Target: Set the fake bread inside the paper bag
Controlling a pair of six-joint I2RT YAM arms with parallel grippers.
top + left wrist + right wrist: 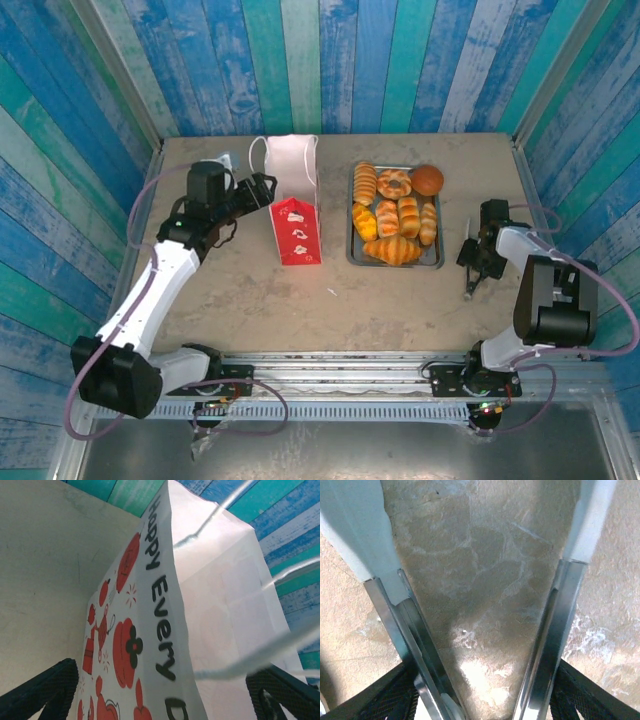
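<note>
The paper bag (296, 205) stands upright left of centre, white above with red print below. My left gripper (265, 187) is at its upper left edge, open. In the left wrist view the bag (200, 605) sits between the wide-apart fingers of the left gripper (162, 695), and a white cord handle (260, 655) crosses by the right finger. The fake bread (395, 215), several glossy golden rolls and croissants, lies on a grey tray (349, 240). My right gripper (478, 258) is low over the metal tongs (468, 288). In its wrist view the right gripper (482, 695) closes on both tong arms (547, 630) from outside.
The tray sits right of the bag, with a narrow strip of table between them. A round brown bun (427, 180) rests at the tray's far right corner. Blue plank walls close in the table on three sides. The table front (330, 320) is bare.
</note>
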